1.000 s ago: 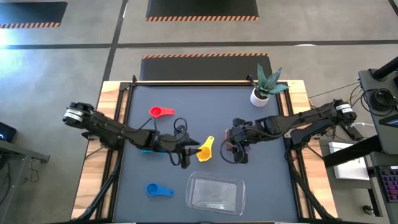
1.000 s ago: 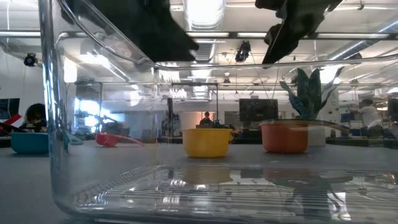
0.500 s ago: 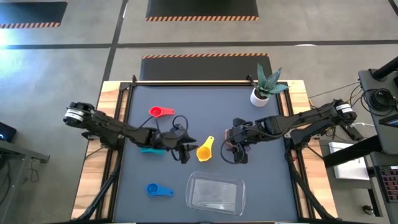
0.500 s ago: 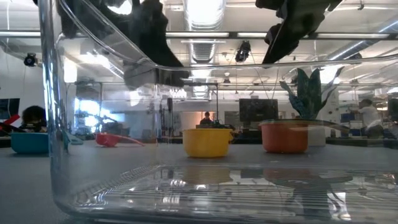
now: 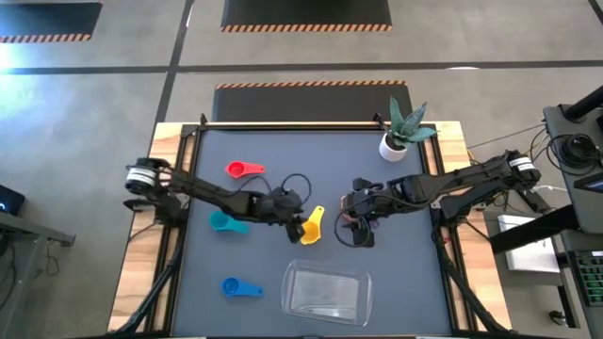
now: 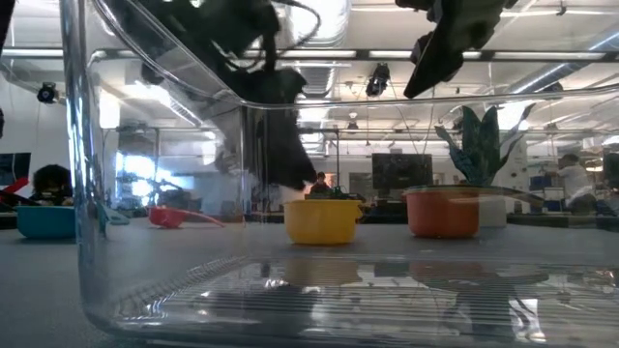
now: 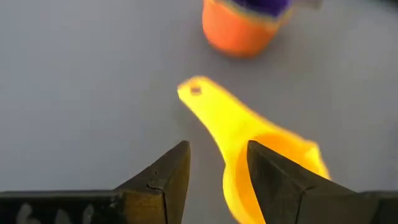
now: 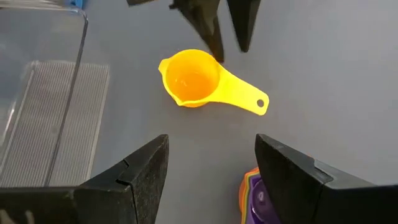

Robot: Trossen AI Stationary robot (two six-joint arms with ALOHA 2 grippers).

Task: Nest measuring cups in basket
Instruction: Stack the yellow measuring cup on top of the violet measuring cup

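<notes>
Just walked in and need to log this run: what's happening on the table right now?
The left gripper is open and poised right at the yellow cup, which sits on the table, not yet gripped. The right gripper hovers open over an orange cup with a purple one nested inside. The clear basket holds no cups; red, teal and blue cups lie loose on the table.

The left claw (image 5: 300,218) has come down toward the yellow cup (image 5: 310,229), its fingers (image 7: 163,177) now beside the handle. The teal cup (image 5: 222,222) has become fully exposed.
</notes>
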